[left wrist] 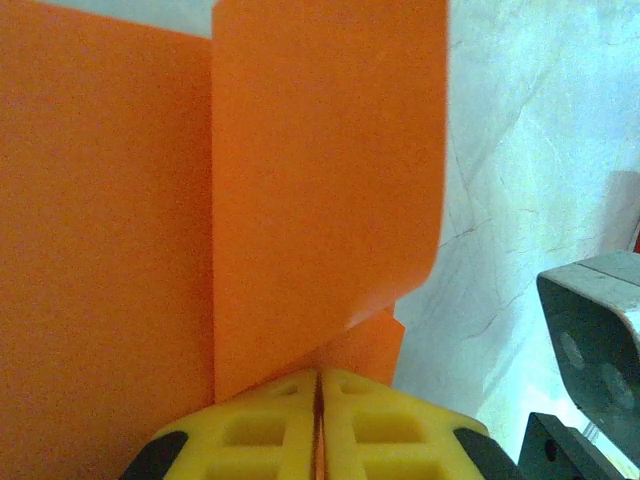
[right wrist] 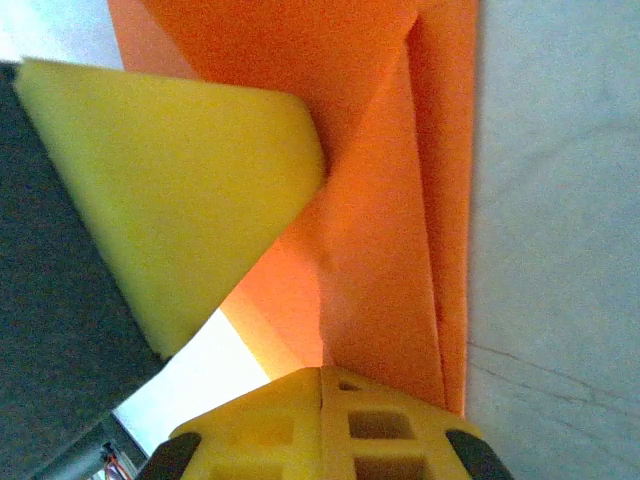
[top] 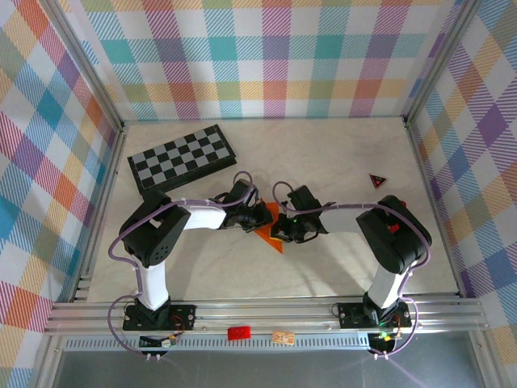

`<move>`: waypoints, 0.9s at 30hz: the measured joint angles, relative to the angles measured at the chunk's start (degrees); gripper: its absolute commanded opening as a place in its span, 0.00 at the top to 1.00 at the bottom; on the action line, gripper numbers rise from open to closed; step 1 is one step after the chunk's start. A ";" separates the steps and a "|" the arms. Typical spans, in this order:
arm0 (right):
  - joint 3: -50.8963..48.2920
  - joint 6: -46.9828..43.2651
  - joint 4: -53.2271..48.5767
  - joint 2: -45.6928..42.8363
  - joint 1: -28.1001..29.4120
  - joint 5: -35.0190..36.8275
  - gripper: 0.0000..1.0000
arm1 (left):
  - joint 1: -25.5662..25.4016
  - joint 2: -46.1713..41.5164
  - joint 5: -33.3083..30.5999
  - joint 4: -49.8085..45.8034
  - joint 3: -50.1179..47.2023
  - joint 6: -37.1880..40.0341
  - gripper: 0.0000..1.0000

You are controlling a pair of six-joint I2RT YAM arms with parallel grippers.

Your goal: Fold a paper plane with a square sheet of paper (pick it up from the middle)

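With my left gripper [left wrist: 318, 390] and right gripper [right wrist: 322, 385] both clamped on the paper [left wrist: 320, 170], I risk tearing it if they pull apart.

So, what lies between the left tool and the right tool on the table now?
The orange paper, partly folded, lies between the left tool and the right tool. The top view shows this.

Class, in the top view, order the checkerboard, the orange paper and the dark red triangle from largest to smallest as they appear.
1. Checkerboard, plainly the largest.
2. Paper. It is partly hidden, so only the part that shows is ranked.
3. Triangle, the smallest.
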 measured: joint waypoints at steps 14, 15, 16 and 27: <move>-6.03 -2.21 8.22 -0.33 -2.32 -7.54 1.00 | -0.09 -4.61 -0.57 -2.29 0.13 0.72 0.85; -6.14 -2.58 8.07 -0.37 -2.38 -7.96 1.00 | -0.09 -5.90 -0.68 -2.25 -0.22 0.87 0.87; -6.21 -2.86 7.93 -0.42 -2.47 -8.35 1.00 | -0.09 -7.21 -0.74 -2.25 -0.59 1.05 0.88; -6.29 -5.14 6.67 -0.42 -3.26 -10.38 1.00 | -1.38 -9.35 1.11 -2.03 -3.43 1.31 0.92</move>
